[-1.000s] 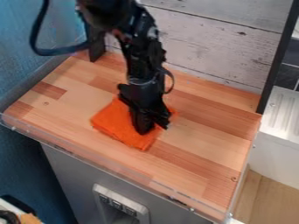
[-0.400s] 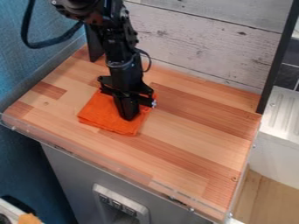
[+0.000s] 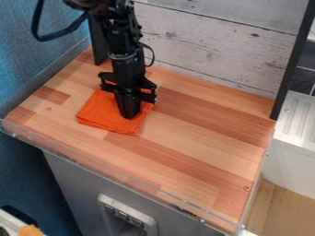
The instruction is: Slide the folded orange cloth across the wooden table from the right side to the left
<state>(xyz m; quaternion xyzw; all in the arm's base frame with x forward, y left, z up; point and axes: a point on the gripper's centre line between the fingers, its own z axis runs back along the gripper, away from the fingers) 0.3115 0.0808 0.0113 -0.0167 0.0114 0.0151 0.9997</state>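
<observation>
Because the black pincer (image 3: pixel 130 116) bears on the folded orange cloth (image 3: pixel 103 114) right of its middle, toward 3 o'clock, any sideways push could twist the cloth rather than carry it flat. The pincer's fingers look together, tips down on the fabric; whether a pinch of cloth sits between them I cannot tell. If none does, a lift could leave it behind; if only the top layer is caught, the fold could open. The cloth lies toward 10 o'clock from the middle of the wooden counter (image 3: pixel 203 154), and pressing too hard could bunch it.
</observation>
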